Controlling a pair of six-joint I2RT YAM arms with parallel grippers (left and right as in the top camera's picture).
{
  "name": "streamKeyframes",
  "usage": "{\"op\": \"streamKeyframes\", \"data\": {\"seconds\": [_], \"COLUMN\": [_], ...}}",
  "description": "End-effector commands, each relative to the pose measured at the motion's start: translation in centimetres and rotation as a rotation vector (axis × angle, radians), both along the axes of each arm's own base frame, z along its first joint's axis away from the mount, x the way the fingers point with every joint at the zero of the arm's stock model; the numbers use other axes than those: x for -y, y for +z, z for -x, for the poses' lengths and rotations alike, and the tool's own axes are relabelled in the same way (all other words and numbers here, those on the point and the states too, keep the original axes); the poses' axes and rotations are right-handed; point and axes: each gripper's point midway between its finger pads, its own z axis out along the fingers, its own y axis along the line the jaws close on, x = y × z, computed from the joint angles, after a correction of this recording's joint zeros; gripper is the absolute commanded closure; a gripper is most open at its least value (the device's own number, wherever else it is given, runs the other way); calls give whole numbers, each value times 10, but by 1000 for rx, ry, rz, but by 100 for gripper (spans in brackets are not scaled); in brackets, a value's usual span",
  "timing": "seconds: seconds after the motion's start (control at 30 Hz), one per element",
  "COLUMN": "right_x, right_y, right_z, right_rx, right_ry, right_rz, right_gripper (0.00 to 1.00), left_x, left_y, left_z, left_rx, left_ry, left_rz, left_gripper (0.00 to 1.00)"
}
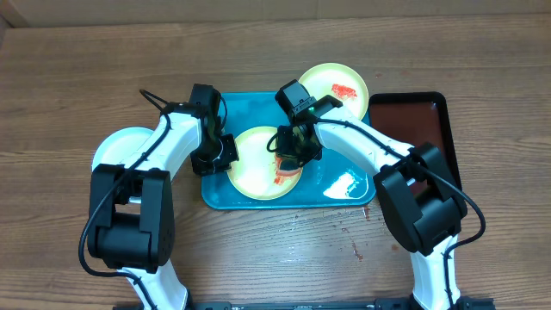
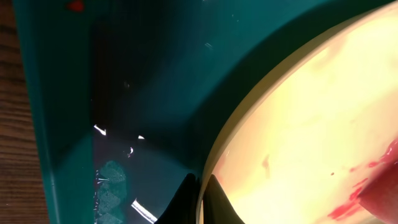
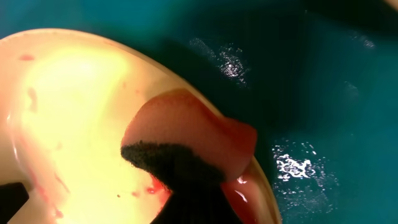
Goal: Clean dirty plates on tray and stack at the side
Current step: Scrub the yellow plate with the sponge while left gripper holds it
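- Left hand (image 1: 229,156) pinches the plate (image 1: 254,172) by its rim, in the middle of the tray (image 1: 344,185): hold it steady.
- Right hand (image 1: 292,162) grasps the sponge (image 1: 286,177): press flat and sweep the red smears inward.

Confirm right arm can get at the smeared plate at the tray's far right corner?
Probably yes: that smeared plate lies uncovered just beyond the right claw, which holds a sponge on the centre plate; nothing stands between.
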Motion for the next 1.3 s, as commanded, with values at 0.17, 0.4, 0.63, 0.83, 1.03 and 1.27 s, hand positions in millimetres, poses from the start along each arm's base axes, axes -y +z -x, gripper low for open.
{"op": "streamKeyframes", "data": {"seconds": [0.17, 0.4, 0.63, 0.83, 1.03, 1.27], "right_x": [-54, -71, -23, 23, 26, -7], "right_y": [1, 5, -3, -3, -1, 4], "right_z": [35, 59, 37, 0, -23, -29], "right_rx": [-80, -125, -107, -54, 28, 118], "right_ry": [188, 255, 220, 131, 107, 158], "right_rz": [-191, -233, -98, 2, 0, -48], "right_gripper": [96, 96, 96, 96, 96, 96], "left_x": [-1, -2, -14, -17, -16, -14], "left_y": [-3, -3, -4, -4, -3, -3], "left_z": [-6, -10, -11, -11, -9, -8], "left_rx": [4, 17, 15, 21, 26, 27], "left_ry": [36, 48, 65, 26, -43, -75], "left_rz": [2, 4, -10, -13, -6, 5], "left_gripper": [96, 96, 96, 96, 96, 96]}}
